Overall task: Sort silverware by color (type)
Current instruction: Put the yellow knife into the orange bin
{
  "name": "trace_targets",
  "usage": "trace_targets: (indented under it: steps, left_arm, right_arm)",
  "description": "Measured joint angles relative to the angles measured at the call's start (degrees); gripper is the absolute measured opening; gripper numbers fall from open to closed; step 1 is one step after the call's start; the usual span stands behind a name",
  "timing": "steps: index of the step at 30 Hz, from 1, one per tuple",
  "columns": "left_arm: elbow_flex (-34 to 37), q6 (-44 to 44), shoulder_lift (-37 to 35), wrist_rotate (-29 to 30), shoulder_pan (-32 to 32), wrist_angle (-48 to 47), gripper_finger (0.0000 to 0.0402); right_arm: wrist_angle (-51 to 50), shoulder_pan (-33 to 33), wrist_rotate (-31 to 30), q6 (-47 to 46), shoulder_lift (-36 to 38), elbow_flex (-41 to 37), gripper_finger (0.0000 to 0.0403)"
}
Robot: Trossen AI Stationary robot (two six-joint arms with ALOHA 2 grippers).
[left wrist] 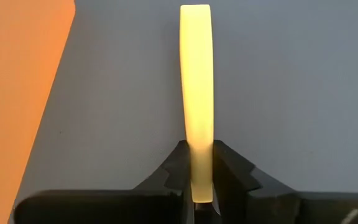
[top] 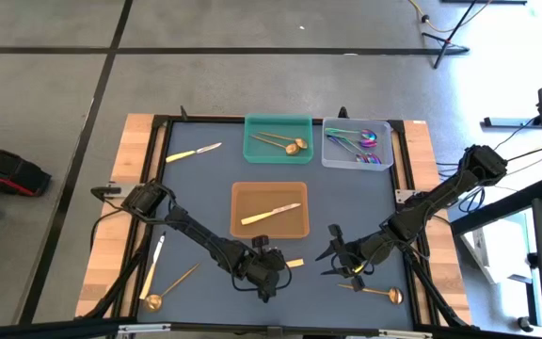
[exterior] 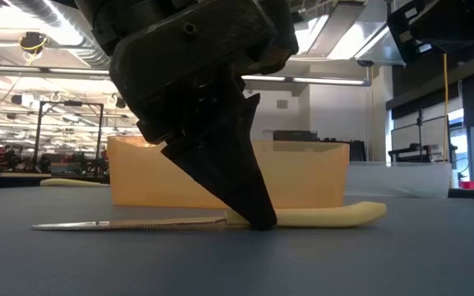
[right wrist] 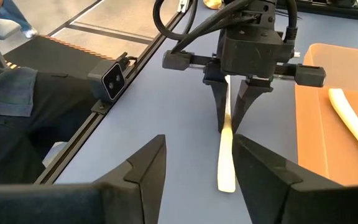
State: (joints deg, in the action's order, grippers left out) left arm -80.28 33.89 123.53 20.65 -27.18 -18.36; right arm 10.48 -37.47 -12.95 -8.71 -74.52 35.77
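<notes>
A knife with a pale cream handle (exterior: 319, 216) and a thin metal blade (exterior: 122, 224) lies flat on the blue mat near the table's front edge, in front of the orange tray (top: 241, 193). My left gripper (top: 273, 273) is shut on it. My right gripper (top: 335, 252) hangs open a short way to the knife's right, above the mat, with nothing between its fingers (right wrist: 148, 180). Another cream-handled knife (top: 271, 215) lies in the orange tray. Gold spoons (top: 285, 143) lie in the green tray, iridescent pieces (top: 363, 143) in the clear one. My left gripper pinches the knife's cream handle (left wrist: 197, 155) between its two fingers, at the end where the handle meets the blade. The fingers (exterior: 237, 181) come down at a slant from above and lie across the knife. The knife rests flat on the mat along its whole length.
Loose pieces lie about: a cream-handled knife (top: 194, 153) at the far left of the mat, another cream-handled knife (top: 153, 264) and a gold spoon (top: 167, 290) on the mat near its left edge, and a gold spoon (top: 379, 292) near the front right. The green tray (top: 252, 155) and the clear tray (top: 329, 160) stand at the far edge.
</notes>
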Motion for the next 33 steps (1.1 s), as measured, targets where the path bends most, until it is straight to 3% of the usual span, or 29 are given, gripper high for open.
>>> trace_targets:
  steps: [4, 10, 20, 23, 26, 33]
  left_arm:
    - [0.27, -1.44, -1.97, 1.58, -0.61, -1.12, 0.0053]
    - [0.18, -5.58, -8.11, 8.87, -3.02, -2.57, 0.005]
    - [0.18, -18.02, -14.63, 27.14, -5.25, -4.92, 0.005]
    - [0.18, -23.04, -14.85, 32.95, -4.28, -5.38, 0.005]
    - [0.18, -26.88, -14.87, 31.99, -2.09, -7.01, 0.005]
    - [2.65, -29.92, -15.02, 23.34, 5.71, -8.18, 0.005]
  right_arm:
    - [-0.57, 0.0, -0.89, 0.25, 0.02, 0.62, 0.0172]
    - [-5.75, -0.02, -5.07, 4.04, 0.22, 3.73, 0.0172]
    - [-12.08, 0.57, -23.28, 13.67, 0.3, 5.25, 0.0172]
    - [-12.06, 2.26, -25.56, 15.44, 0.31, 5.27, 0.0172]
    - [-12.45, 4.61, -25.56, 16.97, 0.31, 5.27, 0.0172]
    - [-15.25, 10.69, -25.53, 18.01, 0.33, 5.27, 0.0172]
